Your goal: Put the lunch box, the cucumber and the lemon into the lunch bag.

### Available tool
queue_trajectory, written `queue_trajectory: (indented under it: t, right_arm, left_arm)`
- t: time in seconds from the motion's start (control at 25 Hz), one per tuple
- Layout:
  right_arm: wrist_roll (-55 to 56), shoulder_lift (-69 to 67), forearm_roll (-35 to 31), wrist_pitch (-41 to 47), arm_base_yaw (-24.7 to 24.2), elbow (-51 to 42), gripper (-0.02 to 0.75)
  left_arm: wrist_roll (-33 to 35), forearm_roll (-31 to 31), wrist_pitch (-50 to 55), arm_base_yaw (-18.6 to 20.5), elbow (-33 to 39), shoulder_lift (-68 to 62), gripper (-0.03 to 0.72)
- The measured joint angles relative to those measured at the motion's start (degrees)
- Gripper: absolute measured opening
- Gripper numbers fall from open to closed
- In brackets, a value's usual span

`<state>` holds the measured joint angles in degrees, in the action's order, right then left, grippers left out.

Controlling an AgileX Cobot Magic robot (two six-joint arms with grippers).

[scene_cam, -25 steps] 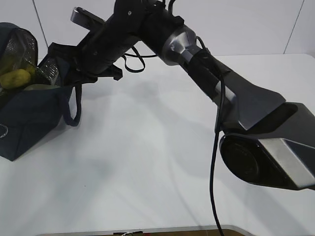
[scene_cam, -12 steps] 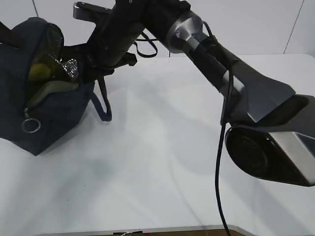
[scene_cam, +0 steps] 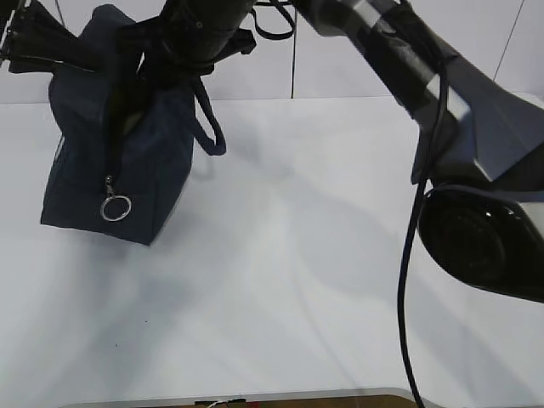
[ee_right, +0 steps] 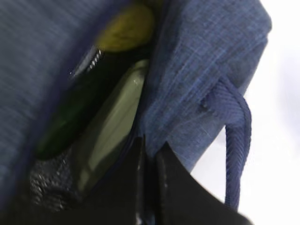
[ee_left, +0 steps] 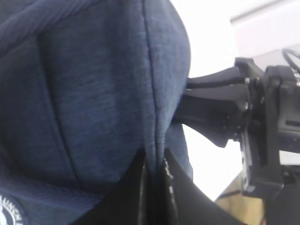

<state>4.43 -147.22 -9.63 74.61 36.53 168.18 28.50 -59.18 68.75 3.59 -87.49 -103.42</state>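
The navy lunch bag [scene_cam: 119, 161] is upright at the left of the white table, and its zipper ring pull [scene_cam: 115, 206] hangs down the front. My right gripper [ee_right: 150, 154] reaches across and is shut on the bag's rim [ee_right: 187, 93]. Through the opening, the right wrist view shows the yellow lemon [ee_right: 129, 28], the dark green cucumber [ee_right: 65, 122] and the sage-green lid of the lunch box [ee_right: 112, 122]. My left gripper [ee_left: 153, 161] is shut on a fold of the bag's fabric [ee_left: 93, 93] on the far left side. One loop handle [scene_cam: 208, 127] dangles free.
The white table [scene_cam: 280, 280] stretches in front and to the right of the bag. My right arm's dark links [scene_cam: 450, 110] cross the upper right of the exterior view, with a black cable [scene_cam: 408, 280] hanging down. A white wall stands behind.
The bag has been pulled up and rightward into an upright stance. Its opening has turned away from the exterior camera. Both grippers rose with it.
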Motion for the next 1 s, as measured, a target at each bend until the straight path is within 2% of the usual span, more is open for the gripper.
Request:
queue_trajectory:
  t: [0.28, 0.44, 0.6, 0.8, 1.0]
  right_arm:
    - [-3.09, 6.06, 3.6, 0.29, 0.0, -3.36, 0.01]
    - [-4.77, 12.0, 4.79, 0.17, 0.0, -12.89, 0.01]
    - [-5.14, 18.02, 8.68, -0.05, 0.0, -25.57, 0.01]
    - [-5.26, 24.8, 15.11, -0.28, 0.0, -35.78, 0.01]
    - [-5.38, 28.94, 21.13, -0.28, 0.0, -37.81, 0.01]
  left_arm:
    - [-0.04, -2.15, 0.0, -1.99, 0.0, 0.0, -0.006]
    - [-0.04, -2.7, 0.0, -2.02, 0.0, 0.0, -0.006]
    - [-0.13, -2.7, 0.0, -2.9, 0.0, 0.0, -0.006]
    - [-0.13, -2.91, 0.0, -7.22, 0.0, 0.0, -0.006]
    - [-0.13, -3.98, -1.97, -12.35, 0.0, 0.0, -0.006]
